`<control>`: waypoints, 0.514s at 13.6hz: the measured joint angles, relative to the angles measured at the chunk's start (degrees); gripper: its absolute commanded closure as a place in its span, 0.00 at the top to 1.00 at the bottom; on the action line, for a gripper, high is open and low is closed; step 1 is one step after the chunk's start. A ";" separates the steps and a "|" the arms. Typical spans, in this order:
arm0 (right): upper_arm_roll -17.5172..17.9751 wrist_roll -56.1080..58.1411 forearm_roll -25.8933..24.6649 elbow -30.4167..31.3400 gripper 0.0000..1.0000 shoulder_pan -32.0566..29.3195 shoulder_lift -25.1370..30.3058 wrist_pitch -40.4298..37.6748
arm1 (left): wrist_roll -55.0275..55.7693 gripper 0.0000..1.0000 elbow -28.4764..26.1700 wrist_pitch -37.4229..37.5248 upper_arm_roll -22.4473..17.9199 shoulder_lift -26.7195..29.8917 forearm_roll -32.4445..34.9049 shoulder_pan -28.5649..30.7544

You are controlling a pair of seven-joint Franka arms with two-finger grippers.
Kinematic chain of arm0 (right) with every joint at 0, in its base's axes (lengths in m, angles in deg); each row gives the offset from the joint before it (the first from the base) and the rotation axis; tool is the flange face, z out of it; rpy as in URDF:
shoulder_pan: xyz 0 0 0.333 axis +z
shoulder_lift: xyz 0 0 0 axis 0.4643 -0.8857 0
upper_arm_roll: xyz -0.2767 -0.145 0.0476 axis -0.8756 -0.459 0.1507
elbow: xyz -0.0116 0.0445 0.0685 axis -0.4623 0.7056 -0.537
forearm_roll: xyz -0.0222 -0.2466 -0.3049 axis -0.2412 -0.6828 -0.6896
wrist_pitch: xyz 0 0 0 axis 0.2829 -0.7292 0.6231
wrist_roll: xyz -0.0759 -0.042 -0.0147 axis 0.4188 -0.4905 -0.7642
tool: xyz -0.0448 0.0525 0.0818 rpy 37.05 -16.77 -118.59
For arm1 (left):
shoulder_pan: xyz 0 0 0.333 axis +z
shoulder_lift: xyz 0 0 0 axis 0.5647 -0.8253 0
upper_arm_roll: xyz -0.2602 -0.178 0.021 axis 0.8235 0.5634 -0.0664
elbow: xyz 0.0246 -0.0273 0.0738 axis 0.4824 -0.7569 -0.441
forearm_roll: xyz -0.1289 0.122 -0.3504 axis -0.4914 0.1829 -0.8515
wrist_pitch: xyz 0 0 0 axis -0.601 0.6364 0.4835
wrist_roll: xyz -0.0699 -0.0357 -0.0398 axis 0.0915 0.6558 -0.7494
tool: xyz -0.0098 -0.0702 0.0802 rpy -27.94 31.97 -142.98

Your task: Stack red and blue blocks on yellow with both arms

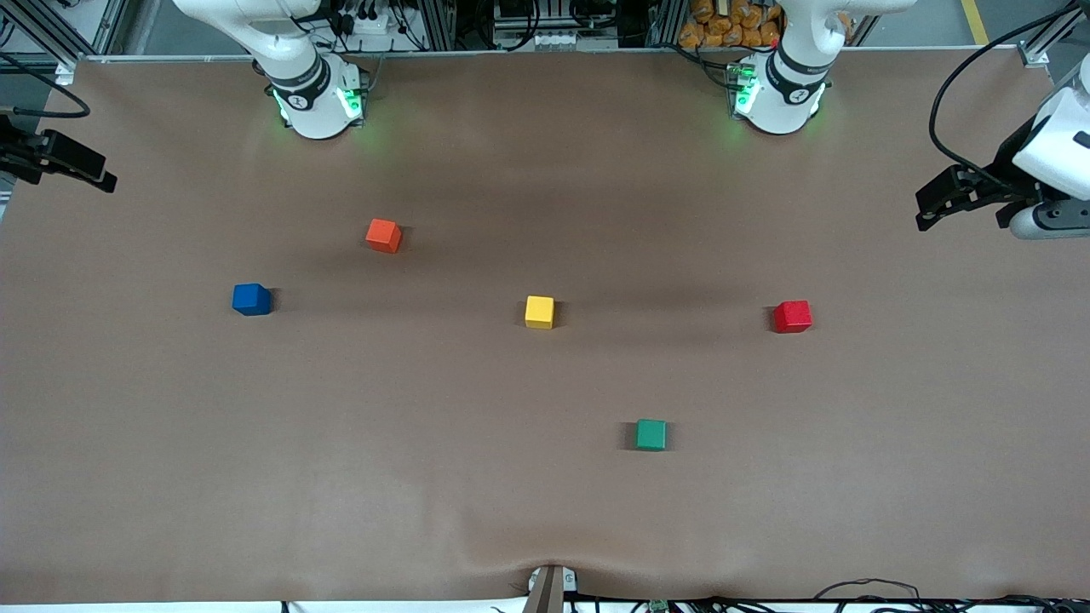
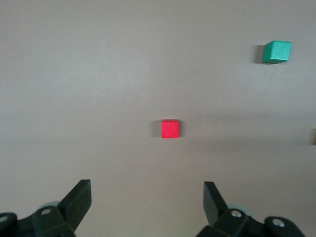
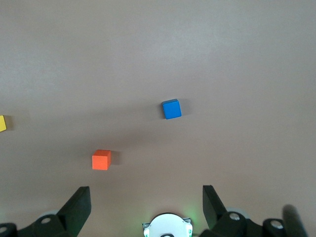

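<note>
Green cube [image 1: 651, 434] sits nearest the front cam, alone on the brown counter [image 1: 341, 477], a bit toward the left arm's end from center.

Next row back, 3 cubes roughly in line across the counter:
- blue block [image 1: 251, 299] toward the right arm's end
- yellow cube [image 1: 539, 312] about mid-counter, between the other two, well apart from both
- red block [image 1: 792, 316] toward the left arm's end

All 3 rest flat on the counter, nothing stacked, none touching anything. Green cube lies nearer the front cam than yellow, between yellow and red along the counter's length.

Orange-red cube [image 1: 383, 235] is farther from the front cam than blue, slightly rotated, near blue but apart, offset toward mid-counter.

Farthest back: both arm bases w/ green lights.

Left gripper [image 2: 147, 197] is up in the air at the left arm's end of the counter, out by the edge; fingers [image 2: 79, 200] spread wide, holding nothing. Left wrist view has the red block centered ahead of the gap, green cube also in frame.

Right gripper [image 3: 146, 200] is up at the right arm's end, only partly in the front view; fingers [image 3: 78, 206] spread wide, nothing held. Right wrist view has blue block, orange-red cube, and an edge of yellow.
</note>
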 measured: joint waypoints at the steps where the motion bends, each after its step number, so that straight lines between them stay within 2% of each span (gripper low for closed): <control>1: 0.00 0.00 0.00 0.00 1.00 0.00 -0.01 0.00 | 0.00 1.00 0.38 0.21 0.08 0.00 -0.07 -0.01; 7: -0.02 -0.01 -0.01 0.00 1.00 0.00 -0.03 -0.03 | 0.00 1.00 0.94 0.85 0.06 -0.01 -0.15 0.09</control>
